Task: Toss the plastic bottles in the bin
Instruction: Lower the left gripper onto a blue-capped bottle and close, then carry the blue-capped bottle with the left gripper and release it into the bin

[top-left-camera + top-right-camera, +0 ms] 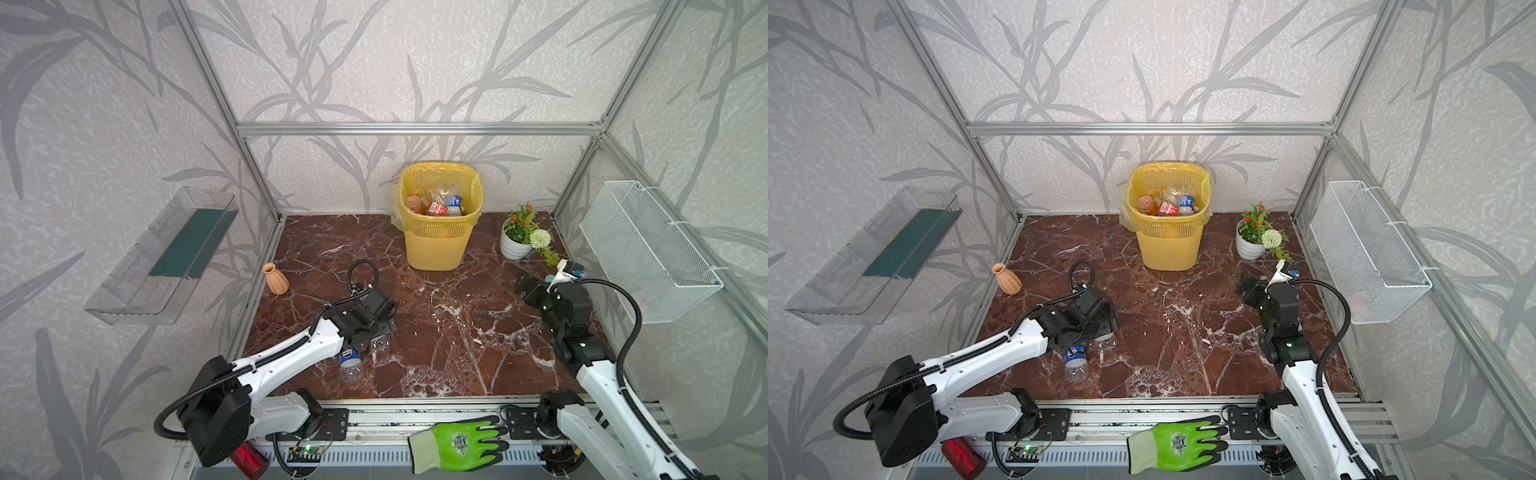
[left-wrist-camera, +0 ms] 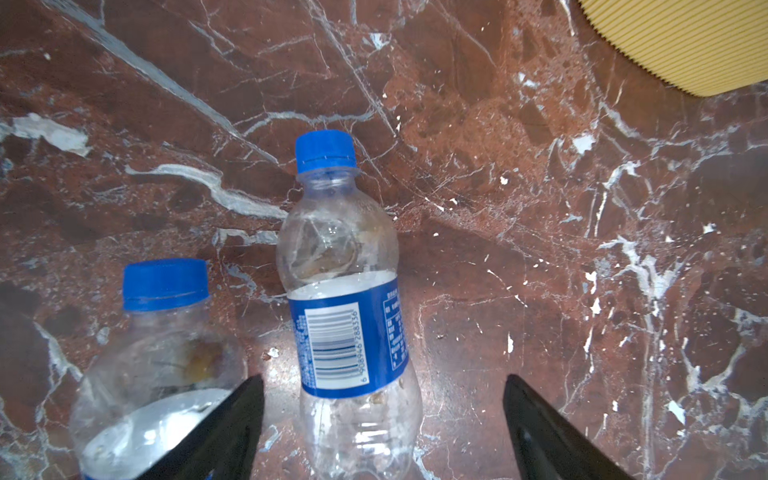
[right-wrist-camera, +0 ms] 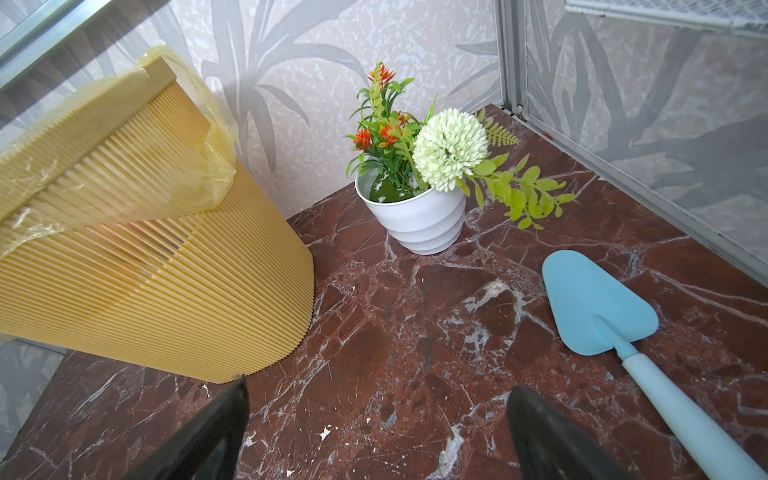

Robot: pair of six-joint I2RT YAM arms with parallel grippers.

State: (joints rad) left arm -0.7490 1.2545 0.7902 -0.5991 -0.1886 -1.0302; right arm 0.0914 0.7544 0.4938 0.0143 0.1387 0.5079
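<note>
Where the left wrist camera looks down on the marble table (image 2: pixel 561 232), 2 clear, blue-capped bottles lie side by side. The barcode bottle (image 2: pixel 345 332) wears a blue label with a white barcode panel and print too fine to read. The second bottle (image 2: pixel 162 365) shows a round red, white and blue emblem (image 1: pixel 349 356) in a top view. The left gripper (image 2: pixel 383 377) has its jaws spread wide, 1 finger on each side of the barcode bottle, gripping nothing. The right gripper (image 3: pixel 378 385) is equally wide and empty over bare marble. The bin (image 1: pixel 438 245), at the table's back, holds red-labelled and blue-labelled bottles.
</note>
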